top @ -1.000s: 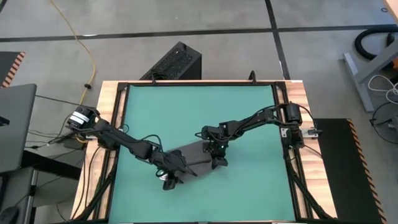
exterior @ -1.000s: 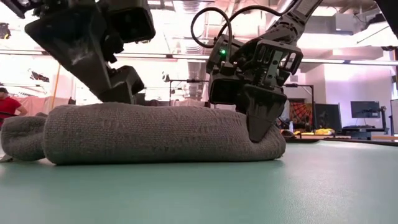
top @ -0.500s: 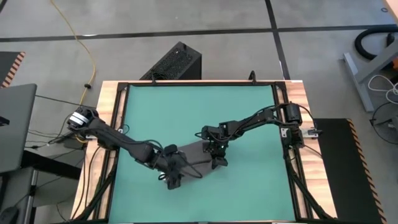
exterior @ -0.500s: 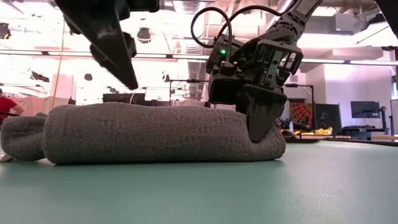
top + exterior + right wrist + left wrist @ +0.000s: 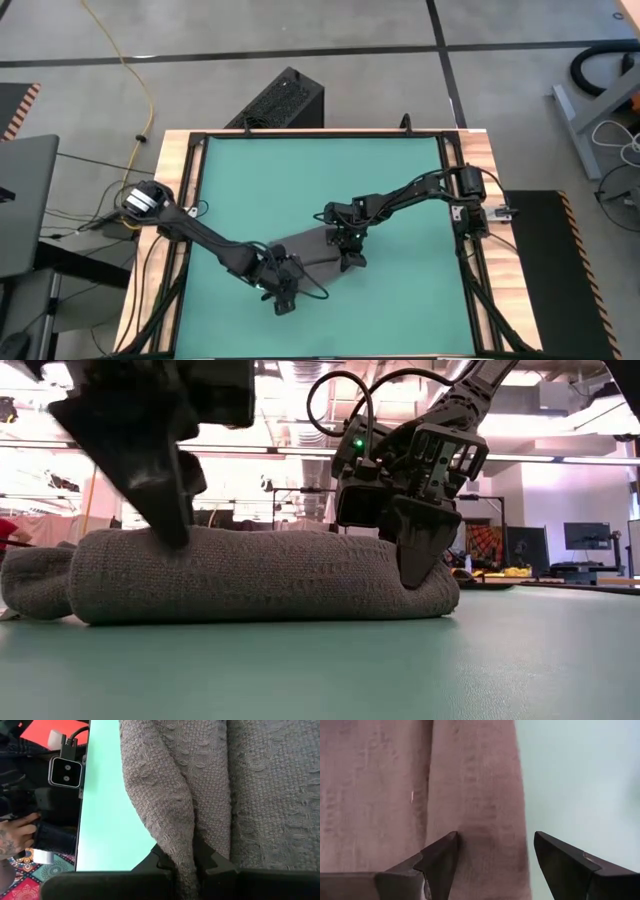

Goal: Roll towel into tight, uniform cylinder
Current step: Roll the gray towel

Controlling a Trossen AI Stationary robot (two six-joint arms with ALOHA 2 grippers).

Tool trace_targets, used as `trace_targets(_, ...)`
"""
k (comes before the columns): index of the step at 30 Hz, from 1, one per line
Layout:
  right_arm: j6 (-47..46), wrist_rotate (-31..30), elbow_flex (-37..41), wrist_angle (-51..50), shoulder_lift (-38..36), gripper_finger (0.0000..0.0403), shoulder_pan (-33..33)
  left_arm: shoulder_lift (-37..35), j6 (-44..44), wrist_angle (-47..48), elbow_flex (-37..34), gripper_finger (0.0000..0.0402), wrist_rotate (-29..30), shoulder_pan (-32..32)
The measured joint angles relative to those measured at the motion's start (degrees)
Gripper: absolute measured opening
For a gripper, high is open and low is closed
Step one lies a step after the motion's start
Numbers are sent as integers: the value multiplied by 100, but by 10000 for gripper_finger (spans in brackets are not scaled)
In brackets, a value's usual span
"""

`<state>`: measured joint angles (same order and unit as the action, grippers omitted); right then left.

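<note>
Rolled grey towel on the green mat, both grippers at it

The towel [image 5: 315, 255], a loosely rolled charcoal-grey knit bundle, lies just below the mat's [image 5: 400, 180] centre, long axis running from about 8 o'clock to 2 o'clock in the high view. The right gripper [image 5: 185, 865] pinches a fold at its 2 o'clock end, fingers nearly together on the cloth. The left gripper [image 5: 492, 857], fingers spread wide, straddles the 8 o'clock end.
</note>
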<state>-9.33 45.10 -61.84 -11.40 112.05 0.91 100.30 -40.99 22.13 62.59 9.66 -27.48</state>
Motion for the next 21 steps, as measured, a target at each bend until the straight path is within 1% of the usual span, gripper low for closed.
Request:
trace_targets(3, -153, -18, 0, 7, 0, 37, 0, 113, -28, 35, 0, 249, 29, -83)
trace_targets(7, -435, -28, 0, 39, 0, 37, -1, 445, -167, 13, 1, 249, 173, -228)
trace_targets(10, -652, -31, 0, 64, 0, 37, 0, 550, -319, 19, 14, 232, 359, -317)
trace_targets(11, -715, -31, 0, 68, 0, 37, 0, 552, -337, 23, 13, 219, 418, -344)
trace_targets(13, -830, -13, 0, 61, 0, 37, 0, 533, -371, 1, 8, 179, 440, -366)
trace_targets(15, -943, 53, 0, 51, 0, 37, 0, 475, -383, -12, 2, 127, 336, -366)
trace_targets(18, -1025, 173, 0, 48, 0, 37, -22, 438, -406, -34, 0, 38, 158, -368)
trace_targets(19, -1063, 196, 0, 48, 0, 37, -40, 438, -412, -56, 0, 24, 105, -366)
trace_targets(21, -1099, 223, 0, 44, 0, 37, -83, 436, -358, -217, -4, 22, -188, -362)
